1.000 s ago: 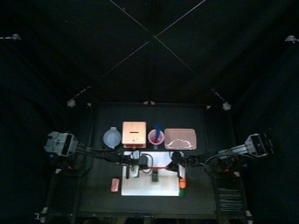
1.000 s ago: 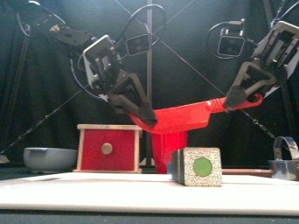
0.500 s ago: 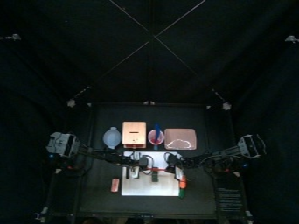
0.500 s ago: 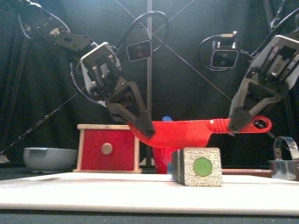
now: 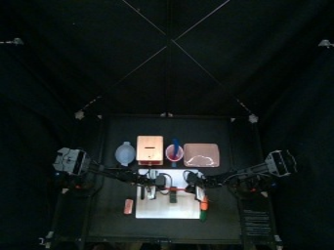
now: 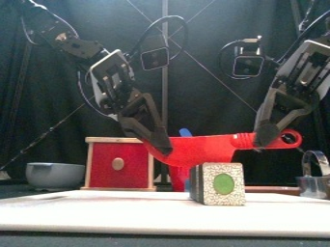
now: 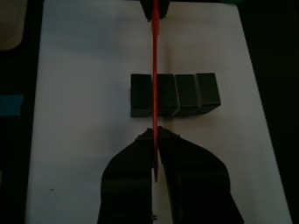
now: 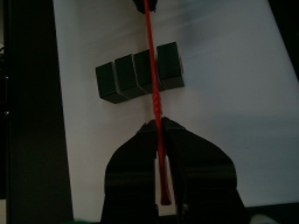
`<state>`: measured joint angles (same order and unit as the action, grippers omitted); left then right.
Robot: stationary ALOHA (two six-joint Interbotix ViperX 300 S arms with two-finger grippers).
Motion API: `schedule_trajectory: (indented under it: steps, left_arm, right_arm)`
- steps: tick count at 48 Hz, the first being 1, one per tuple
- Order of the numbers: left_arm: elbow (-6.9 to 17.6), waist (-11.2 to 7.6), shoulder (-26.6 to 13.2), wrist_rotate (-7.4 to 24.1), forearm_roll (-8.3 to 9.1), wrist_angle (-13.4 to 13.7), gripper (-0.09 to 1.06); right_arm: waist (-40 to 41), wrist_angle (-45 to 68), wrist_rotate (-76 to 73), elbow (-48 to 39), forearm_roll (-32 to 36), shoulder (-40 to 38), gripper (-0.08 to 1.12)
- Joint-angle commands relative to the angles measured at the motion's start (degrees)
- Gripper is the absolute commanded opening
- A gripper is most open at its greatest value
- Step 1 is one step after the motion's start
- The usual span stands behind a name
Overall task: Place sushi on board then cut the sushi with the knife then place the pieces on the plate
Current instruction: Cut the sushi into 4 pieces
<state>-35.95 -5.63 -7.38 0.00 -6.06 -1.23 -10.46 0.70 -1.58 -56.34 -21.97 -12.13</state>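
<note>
Front view: red knife [image 6: 245, 142] clenched at 2 ends by left gripper [image 6: 161, 147] and right gripper [image 6: 264, 142], crosswise above sushi roll [image 6: 219, 184] for cutting.

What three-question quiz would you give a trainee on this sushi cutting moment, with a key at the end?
1. True or false: the left end effector and the right end effector both grip the red toy knife.
2. The sushi roll lies on: A the pink tray, B the white cutting board, C the wooden box.
3. Going by the wrist views, how many blocks make up the sushi roll?

Key: 1 true. 2 B. 3 four.
</note>
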Motion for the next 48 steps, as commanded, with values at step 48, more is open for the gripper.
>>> schedule_trajectory:
  steps: [48]
  left_arm:
    - [1.5, 0.79, -4.7, 0.4, -0.44, -0.2, 0.43]
  right_arm:
    - [5.7, -2.2, 0.1, 0.6, 1.8, 5.9, 0.26]
